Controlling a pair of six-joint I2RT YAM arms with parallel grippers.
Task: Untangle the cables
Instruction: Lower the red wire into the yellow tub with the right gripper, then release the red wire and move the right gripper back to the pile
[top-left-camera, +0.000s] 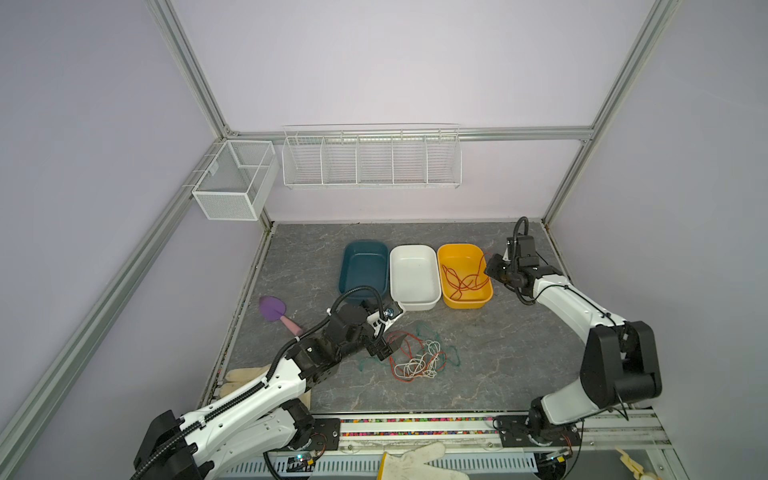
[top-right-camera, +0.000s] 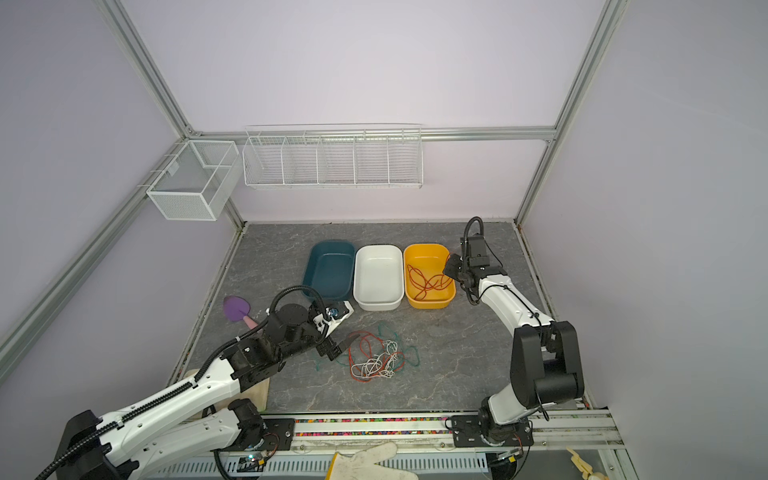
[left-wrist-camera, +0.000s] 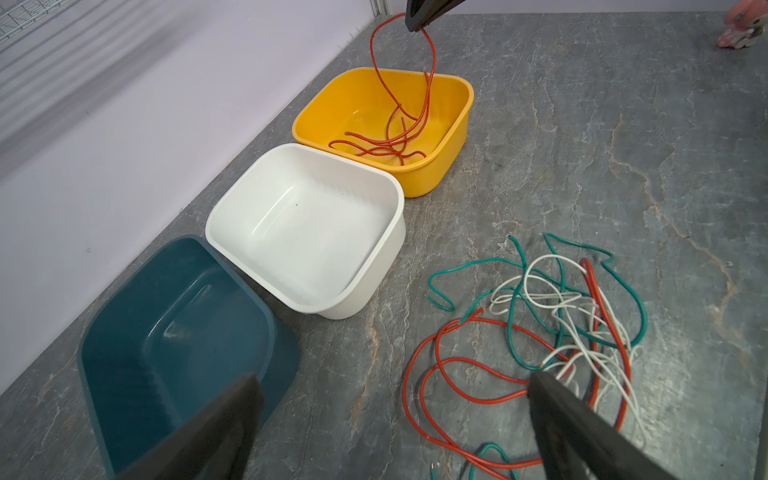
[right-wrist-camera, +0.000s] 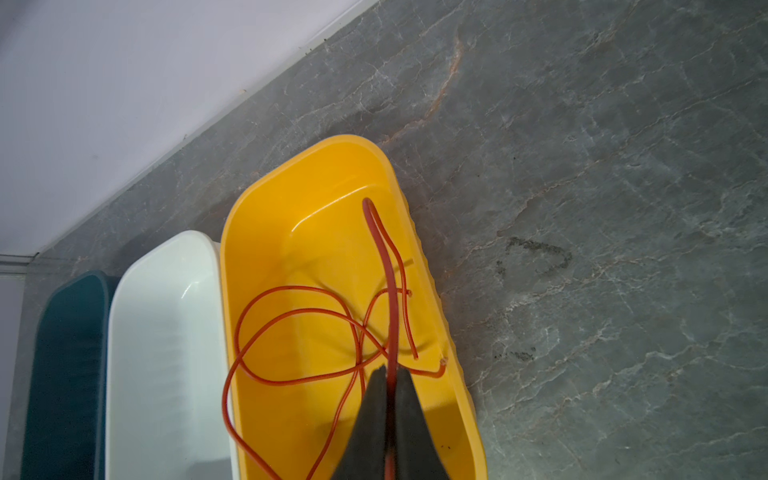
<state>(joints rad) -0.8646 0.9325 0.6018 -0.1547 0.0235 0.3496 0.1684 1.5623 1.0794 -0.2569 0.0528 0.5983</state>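
A loose tangle of red-orange, white and green cables (top-left-camera: 415, 357) (top-right-camera: 378, 357) (left-wrist-camera: 561, 324) lies on the grey table in front of the bins. My left gripper (top-left-camera: 386, 347) (top-right-camera: 340, 348) (left-wrist-camera: 395, 380) hovers at the tangle's left edge, open, with nothing between its fingers. One red-orange cable (top-left-camera: 463, 280) (top-right-camera: 428, 282) (right-wrist-camera: 316, 332) is curled inside the yellow bin (top-left-camera: 459, 247) (right-wrist-camera: 270, 232). My right gripper (top-left-camera: 490, 268) (top-right-camera: 451, 266) (right-wrist-camera: 390, 374) is above the bin's right side, shut on that cable, which hangs from it in a loop.
A white bin (top-left-camera: 413, 274) and a teal bin (top-left-camera: 363, 270) stand left of the yellow one. A purple scoop (top-left-camera: 274, 309) lies at the left. Gloves lie at the front edge (top-left-camera: 419, 461) and under the left arm (top-left-camera: 245, 376). Wire baskets (top-left-camera: 370, 160) hang on the back wall.
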